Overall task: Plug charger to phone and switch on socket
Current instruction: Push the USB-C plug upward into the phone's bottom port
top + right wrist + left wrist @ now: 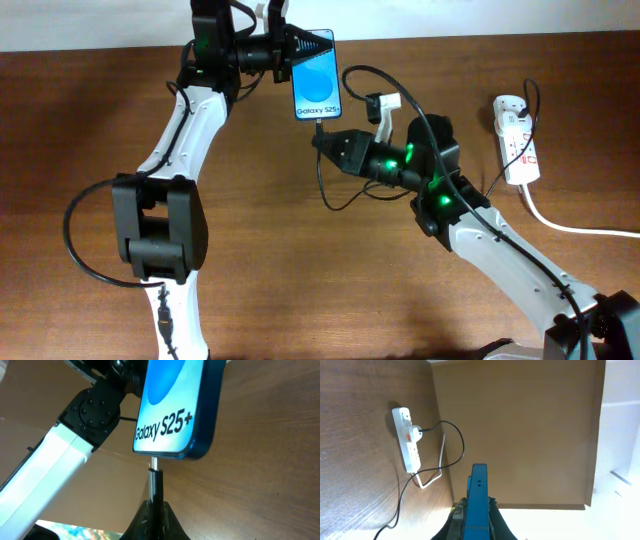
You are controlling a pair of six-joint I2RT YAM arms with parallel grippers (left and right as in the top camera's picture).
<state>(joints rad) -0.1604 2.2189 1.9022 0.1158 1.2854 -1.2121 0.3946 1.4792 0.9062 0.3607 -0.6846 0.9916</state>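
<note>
My left gripper is shut on the phone, holding its top end above the table; the blue screen reads "Galaxy S25+". In the left wrist view the phone shows edge-on between the jaws. My right gripper is shut on the charger's black connector; its metal tip meets the phone's bottom edge. The thin black cable loops below. The white socket lies at the right, also in the left wrist view, with a white plug in it.
The socket's thick white cord runs off to the right edge. The charger cable runs beneath my right arm towards the socket. A pale wall stands behind the table's far edge.
</note>
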